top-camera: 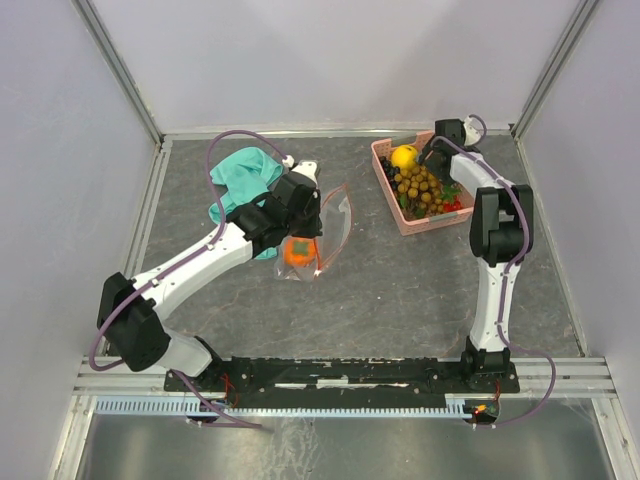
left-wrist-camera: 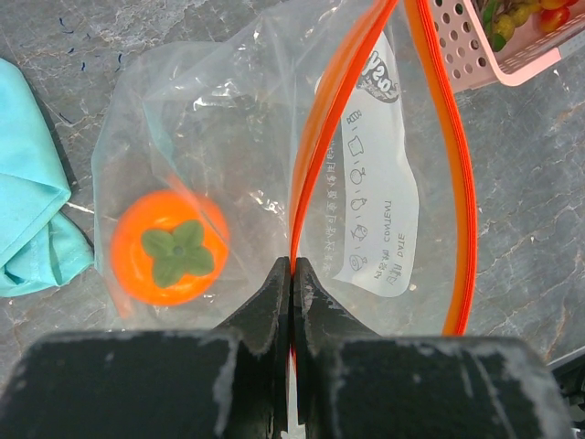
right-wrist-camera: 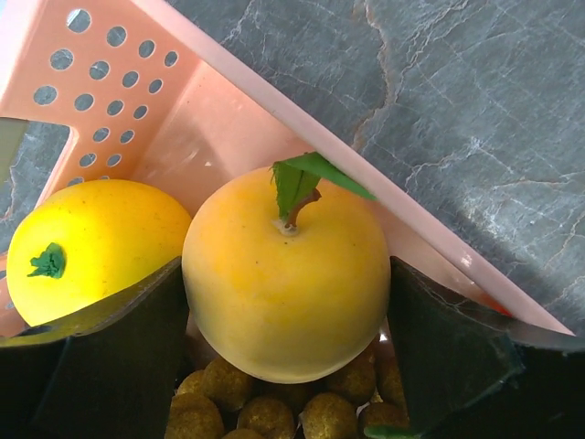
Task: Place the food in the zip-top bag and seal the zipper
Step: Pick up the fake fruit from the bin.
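Plausibly, the orange fruit point(right-wrist-camera: 279, 283) could be squeezed out sideways if the right gripper point(right-wrist-camera: 285, 274) is closed off-centre, since its skin looks smooth and round. The lemon point(right-wrist-camera: 91, 242), just beside one finger, might be nudged or pinched along with it, and the basket point(right-wrist-camera: 110, 82) wall behind could be caught. The fruit is seen in the basket corner, on the berries point(right-wrist-camera: 265, 412), between jaws held wide apart, with neither pad clearly pressing. Farther off, the bag point(left-wrist-camera: 228, 119), with a persimmon point(left-wrist-camera: 169, 247) inside, is held at its zipper point(left-wrist-camera: 457, 183) by the left gripper point(left-wrist-camera: 292, 270), clamped tight.
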{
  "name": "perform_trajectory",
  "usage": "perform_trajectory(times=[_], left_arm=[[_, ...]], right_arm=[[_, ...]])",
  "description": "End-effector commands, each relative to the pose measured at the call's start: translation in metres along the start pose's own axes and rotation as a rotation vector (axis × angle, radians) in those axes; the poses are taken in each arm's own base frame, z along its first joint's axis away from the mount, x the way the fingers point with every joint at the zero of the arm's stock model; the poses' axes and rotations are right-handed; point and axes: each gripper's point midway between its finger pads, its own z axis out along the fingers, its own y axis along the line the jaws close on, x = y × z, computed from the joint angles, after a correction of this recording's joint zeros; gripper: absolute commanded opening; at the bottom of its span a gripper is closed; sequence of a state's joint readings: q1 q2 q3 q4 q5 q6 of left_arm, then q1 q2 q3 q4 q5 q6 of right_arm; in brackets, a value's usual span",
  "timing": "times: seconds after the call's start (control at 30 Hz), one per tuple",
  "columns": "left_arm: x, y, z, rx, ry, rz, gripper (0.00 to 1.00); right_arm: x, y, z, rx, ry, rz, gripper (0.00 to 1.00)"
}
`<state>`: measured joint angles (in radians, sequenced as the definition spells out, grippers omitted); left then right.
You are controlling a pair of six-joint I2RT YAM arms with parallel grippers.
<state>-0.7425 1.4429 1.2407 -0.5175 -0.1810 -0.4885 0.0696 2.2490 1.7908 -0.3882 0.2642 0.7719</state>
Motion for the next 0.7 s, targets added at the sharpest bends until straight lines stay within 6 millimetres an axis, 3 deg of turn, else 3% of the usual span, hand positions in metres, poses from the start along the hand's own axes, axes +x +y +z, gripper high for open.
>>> perform_trajectory(times=[0.0, 0.33, 0.67], left_arm=[[-0.026, -0.008, -0.008, 0.031, -0.074, -0.002, 0.03], [-0.031, -0.006, -0.013, 0.031, -0.093, 0.011, 0.03], [-0.043, -0.006, -0.025, 0.05, -0.138, 0.048, 0.03]], right_arm=[[-0.016, 0.011, -0.016, -0.071, -0.036, 0.016, 0.83], [-0.043, 0.017, -0.07, -0.161, -0.114, -0.083, 0.78], [-0.048, 0.005, -0.116, -0.204, -0.163, -0.191, 0.78]])
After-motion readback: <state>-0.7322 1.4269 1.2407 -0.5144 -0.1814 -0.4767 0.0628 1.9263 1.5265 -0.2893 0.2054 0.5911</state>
